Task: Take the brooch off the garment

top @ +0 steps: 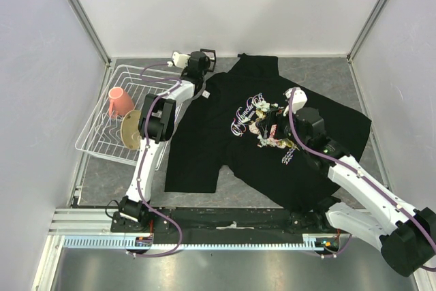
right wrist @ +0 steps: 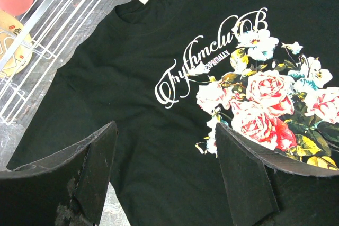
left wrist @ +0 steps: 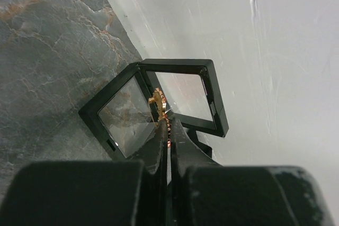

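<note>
- Evidently the tiny gold-and-orange leaf brooch point(left wrist: 160, 105) sits pinched in the clenched left tool point(left wrist: 168, 130), touching the hinged black frame case point(left wrist: 175, 65).
- Well apart from that case, the right tool point(right wrist: 164, 178) gapes, released, over the black rose-print T-shirt point(top: 197, 155).
- Probably light, stiff and slippery; an edge pinch suits it.

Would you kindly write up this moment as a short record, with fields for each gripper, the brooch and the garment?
left gripper: shut on the brooch, tips at an open black display case by the back wall
right gripper: open, holding nothing, above the garment
brooch: off the garment
garment: spread on the table, print up
beside garment: wire rack with pink cup and tan plate
</note>
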Robot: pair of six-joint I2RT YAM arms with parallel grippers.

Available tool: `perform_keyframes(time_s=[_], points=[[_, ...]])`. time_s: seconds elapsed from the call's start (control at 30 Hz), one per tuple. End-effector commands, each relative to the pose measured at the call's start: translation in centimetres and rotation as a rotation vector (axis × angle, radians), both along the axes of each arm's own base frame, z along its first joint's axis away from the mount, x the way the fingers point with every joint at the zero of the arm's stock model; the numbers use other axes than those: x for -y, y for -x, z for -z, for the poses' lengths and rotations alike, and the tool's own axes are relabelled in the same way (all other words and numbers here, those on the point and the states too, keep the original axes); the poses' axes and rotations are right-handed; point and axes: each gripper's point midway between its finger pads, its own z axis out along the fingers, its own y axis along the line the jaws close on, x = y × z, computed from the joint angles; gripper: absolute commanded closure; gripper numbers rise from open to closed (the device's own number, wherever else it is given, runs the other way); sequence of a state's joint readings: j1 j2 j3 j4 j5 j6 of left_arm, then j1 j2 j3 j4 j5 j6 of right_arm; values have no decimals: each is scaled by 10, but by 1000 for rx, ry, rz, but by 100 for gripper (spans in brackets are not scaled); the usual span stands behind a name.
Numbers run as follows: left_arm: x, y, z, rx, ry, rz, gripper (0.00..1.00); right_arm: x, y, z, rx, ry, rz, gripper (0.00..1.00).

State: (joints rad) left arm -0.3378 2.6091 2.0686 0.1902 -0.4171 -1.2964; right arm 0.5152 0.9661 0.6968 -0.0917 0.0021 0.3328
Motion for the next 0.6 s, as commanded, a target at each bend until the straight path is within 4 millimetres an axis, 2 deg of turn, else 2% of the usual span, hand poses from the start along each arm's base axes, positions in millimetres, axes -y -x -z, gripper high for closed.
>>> perform_keyframes(time_s=[0.0,0.23,0.4,0.5,0.57], points=[[-10,-13,-14,57,66,-80,98,-2,-4,-23,63,-21,3,18],[-12,-16,-5,40,99,-80,98,-3,-5,-22,60,-20,-1,18],[-13,-17,-7,45,90,-77,98,-4,-4,-21,57,-19,-3,18],[-13,-18,-7,47,94,-74,96,-4,-5,-22,57,-21,-2,18],[-12,-18,-6,44,98,-64,91,-5,-5,-20,53,-23,-4,18]])
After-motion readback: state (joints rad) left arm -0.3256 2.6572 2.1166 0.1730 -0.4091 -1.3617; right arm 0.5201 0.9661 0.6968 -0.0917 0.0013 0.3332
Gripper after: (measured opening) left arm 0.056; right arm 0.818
